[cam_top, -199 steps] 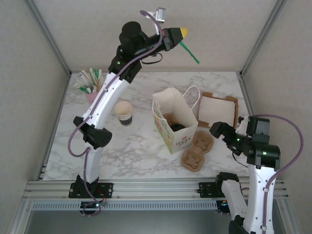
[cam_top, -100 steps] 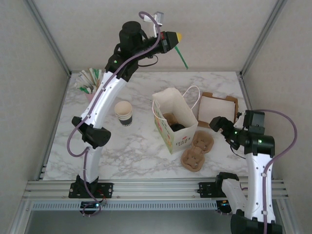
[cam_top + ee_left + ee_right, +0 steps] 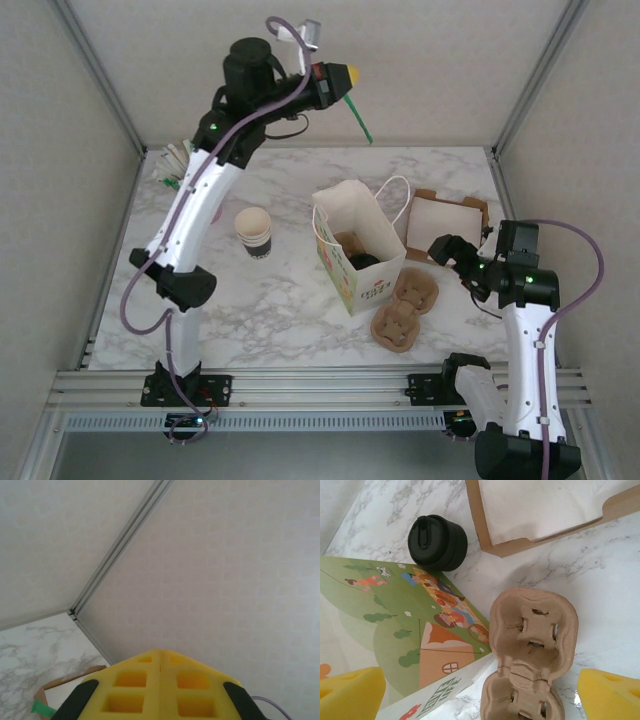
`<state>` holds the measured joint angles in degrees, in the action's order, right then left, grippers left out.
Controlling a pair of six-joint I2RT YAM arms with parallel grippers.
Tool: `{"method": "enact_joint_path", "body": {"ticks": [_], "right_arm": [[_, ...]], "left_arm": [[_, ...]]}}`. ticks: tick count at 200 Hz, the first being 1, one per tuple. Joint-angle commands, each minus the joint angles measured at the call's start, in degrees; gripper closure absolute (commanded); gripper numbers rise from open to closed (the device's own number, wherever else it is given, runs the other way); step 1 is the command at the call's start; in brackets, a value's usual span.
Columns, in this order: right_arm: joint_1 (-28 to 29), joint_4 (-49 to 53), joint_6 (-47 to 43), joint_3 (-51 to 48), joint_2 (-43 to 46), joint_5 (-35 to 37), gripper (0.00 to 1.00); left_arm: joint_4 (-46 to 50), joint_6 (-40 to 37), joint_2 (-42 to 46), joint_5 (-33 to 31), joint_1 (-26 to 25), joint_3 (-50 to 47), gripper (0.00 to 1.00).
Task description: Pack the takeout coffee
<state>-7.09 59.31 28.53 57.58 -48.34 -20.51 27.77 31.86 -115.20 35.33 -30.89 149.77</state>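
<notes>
Takeout coffee sits down inside the open paper bag, showing from above as a dark round top on the bag's floor; its wall cannot be made out. The bag stands upright near the middle of the bench, a little toward the right edge, its white cord handles up and its printed front facing the near edge. Just beside its near right corner lie two brown pulp cup carriers, one overlapping the other; in the right wrist view a squat black cylinder stands on the marble close to the bag's wall. Toward the far right corner lies a flat cardboard box lined with white paper; left of the bag, well apart, stands a lidless paper cup; a pink holder of sticks occupies the far left corner.

The right end effector hovers over the carriers near the right edge, its yellow pads standing wide apart with nothing between them. The left end effector is raised high above the far edge, fingers together and clamped on a green stick that hangs down at a slant.

The bench is white marble with grey veins; pale textured panels wall it in on three sides, joined by aluminium posts; a ribbed metal rail runs along the near edge.
</notes>
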Motion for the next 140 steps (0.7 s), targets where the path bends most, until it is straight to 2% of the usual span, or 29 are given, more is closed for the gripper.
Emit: {"method": "enact_joint_path", "body": {"ticks": [1,61,92,140], "right_arm": [[0.16,-0.86,-0.62,-1.48,0.47,1.37,0.01],[0.16,-1.97,0.29,-2.60,0.19,1.14,0.01],[0.23,-2.16,0.63,-3.00,0.17,1.40,0.01],[0.22,-2.31,0.91,-2.90,-0.06,1.53,0.01]], "left_arm": [[1.99,-1.58,6.63,0.50,0.13,-2.82,1.00],[6.70,-2.15,14.70,4.00,-0.04,-10.25,1.00],[6.45,-2.49,18.38,4.43,-0.22,-18.20,1.00],[6.35,-3.12,20.22,4.39,-1.31,-27.31,1.00]]}}
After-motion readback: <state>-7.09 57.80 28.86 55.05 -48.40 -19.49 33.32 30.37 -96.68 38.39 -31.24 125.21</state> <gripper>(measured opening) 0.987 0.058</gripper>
